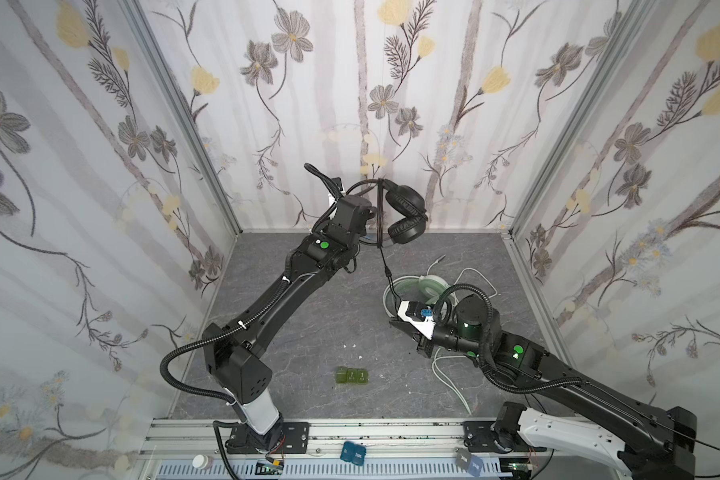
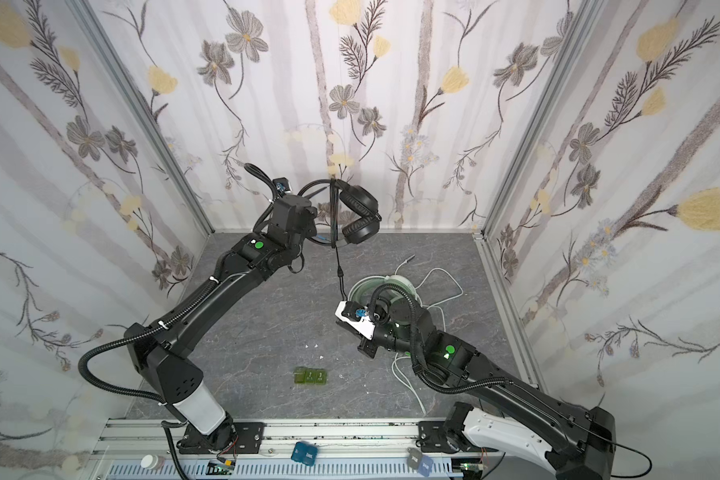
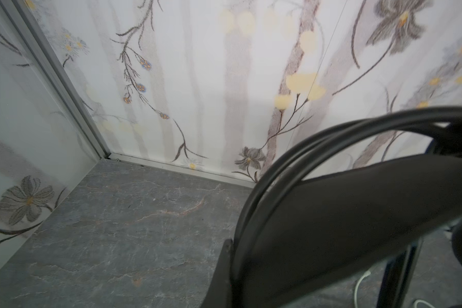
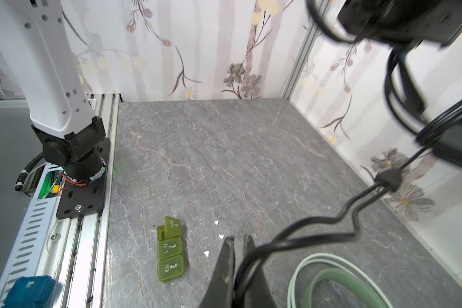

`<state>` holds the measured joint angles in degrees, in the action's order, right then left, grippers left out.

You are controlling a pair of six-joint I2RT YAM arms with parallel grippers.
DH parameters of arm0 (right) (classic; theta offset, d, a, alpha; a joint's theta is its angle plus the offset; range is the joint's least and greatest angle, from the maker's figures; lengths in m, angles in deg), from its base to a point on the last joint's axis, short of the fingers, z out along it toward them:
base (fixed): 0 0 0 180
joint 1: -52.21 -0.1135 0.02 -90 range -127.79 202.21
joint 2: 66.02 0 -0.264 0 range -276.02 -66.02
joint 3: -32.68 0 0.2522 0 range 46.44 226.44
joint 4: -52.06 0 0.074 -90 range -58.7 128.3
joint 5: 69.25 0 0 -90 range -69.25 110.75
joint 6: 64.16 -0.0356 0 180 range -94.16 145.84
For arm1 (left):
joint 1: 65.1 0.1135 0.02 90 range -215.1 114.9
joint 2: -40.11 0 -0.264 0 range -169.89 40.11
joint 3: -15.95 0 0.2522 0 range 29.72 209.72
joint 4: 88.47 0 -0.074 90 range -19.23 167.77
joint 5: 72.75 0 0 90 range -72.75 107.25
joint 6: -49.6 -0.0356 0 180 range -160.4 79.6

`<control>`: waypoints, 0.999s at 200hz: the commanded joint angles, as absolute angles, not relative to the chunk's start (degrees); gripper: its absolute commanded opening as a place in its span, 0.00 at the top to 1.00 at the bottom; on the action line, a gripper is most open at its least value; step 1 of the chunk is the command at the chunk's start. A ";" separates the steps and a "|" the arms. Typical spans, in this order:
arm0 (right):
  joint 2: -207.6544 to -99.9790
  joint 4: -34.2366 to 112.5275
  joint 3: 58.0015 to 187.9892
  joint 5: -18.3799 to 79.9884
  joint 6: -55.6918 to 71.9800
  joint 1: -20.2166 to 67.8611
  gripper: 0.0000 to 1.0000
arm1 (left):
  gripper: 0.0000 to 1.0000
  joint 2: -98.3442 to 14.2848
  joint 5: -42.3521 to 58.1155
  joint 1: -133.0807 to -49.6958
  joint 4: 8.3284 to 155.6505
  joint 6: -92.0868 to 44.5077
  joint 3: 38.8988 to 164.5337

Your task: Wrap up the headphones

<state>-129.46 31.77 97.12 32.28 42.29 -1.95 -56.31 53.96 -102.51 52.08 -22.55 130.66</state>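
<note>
At the left, both top views hide the left jaws under the wrist. They show only the black headset (image 1: 406, 208) hanging in the air near the back wall, with cable strands draped over its band. The left wrist view shows what they miss: the jaws are clamped narrow on the broad black headband (image 3: 358, 213), with cable loops arching beside it.

From the headset the black cable (image 1: 385, 262) drops toward the right arm. Only the right wrist view shows the grip there, the right jaws nearly closed and pinching that cable high above the bench (image 4: 224, 160).

The mint-green headset (image 1: 422, 284) lies on the bench, partly under the right wrist. Its whitish cable (image 1: 447, 376) lies loose around it. A green pill box (image 1: 352, 375) sits mid-bench, and the right wrist view shows one lid raised.
</note>
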 commanded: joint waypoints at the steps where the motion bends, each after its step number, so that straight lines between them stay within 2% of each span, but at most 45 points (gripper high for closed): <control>1: -130.90 27.32 101.89 31.19 46.06 -1.20 1.00 | 1.00 -54.11 54.66 -103.61 56.29 -28.61 127.12; 59: -134.87 20.63 112.91 30.23 50.81 7.01 1.00 | 1.00 -48.60 35.79 -105.97 48.25 -40.78 118.33; 97: -135.84 16.70 114.81 28.62 57.71 9.19 1.00 | 1.00 -46.81 26.14 -106.18 36.65 -48.24 119.36; 137: -136.11 15.45 114.25 23.48 60.50 9.40 1.00 | 1.00 -47.00 23.93 -107.83 28.51 -54.23 121.14; 170: -135.98 15.26 113.10 17.19 63.09 9.58 1.00 | 1.00 -46.11 23.37 -108.38 27.24 -56.03 121.46; 200: -135.63 16.59 111.30 15.39 63.12 11.84 1.00 | 1.00 -46.32 21.84 -108.51 26.64 -56.65 122.88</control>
<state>-135.90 14.61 112.40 19.91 61.87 10.58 -46.54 24.61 -108.36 27.71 -54.77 121.46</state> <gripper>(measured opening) 0.071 0.061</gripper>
